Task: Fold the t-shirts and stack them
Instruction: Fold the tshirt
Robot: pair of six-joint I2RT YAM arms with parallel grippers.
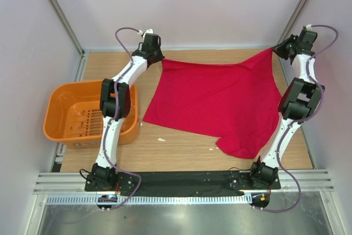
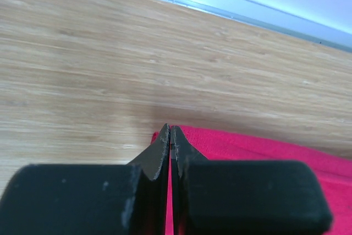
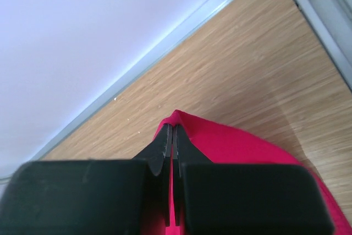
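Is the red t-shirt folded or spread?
Spread: the t-shirt lies open across the table, far corners pinched by the left gripper and right gripper.

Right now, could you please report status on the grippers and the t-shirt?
Left gripper, right gripper: both shut on far corners of t-shirt. Spread out, unfolded. Orange basket beside it, left.

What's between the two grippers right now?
The red t-shirt: its far edge spans from the left gripper to the right gripper, each shut on a corner. Top external view shows it.

Plain red t-shirt (image 1: pixel 220 103) lies spread, its two far corners lifted.
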